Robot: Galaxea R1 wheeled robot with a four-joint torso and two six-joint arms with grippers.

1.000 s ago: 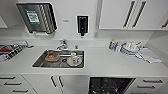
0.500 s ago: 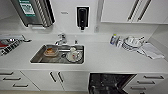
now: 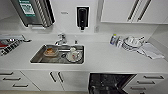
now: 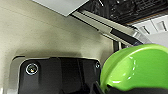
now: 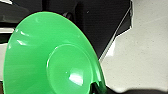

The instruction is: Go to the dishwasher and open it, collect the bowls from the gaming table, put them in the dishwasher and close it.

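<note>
Each gripper's grip cannot be told, a green bowl [image 5: 50,60] and a yellow-green bowl [image 4: 135,67] close by the wrists, the dishwasher [image 3: 107,83] open below the counter [image 3: 112,60]

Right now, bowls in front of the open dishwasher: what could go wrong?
1. The lime bowl sits tilted at the left wrist, close to the dishwasher door edge; it may clip it.
2. The bright green bowl hangs steeply tilted, so it could slip.
3. The rack looks dark and cluttered; free slots are hard to judge.
</note>
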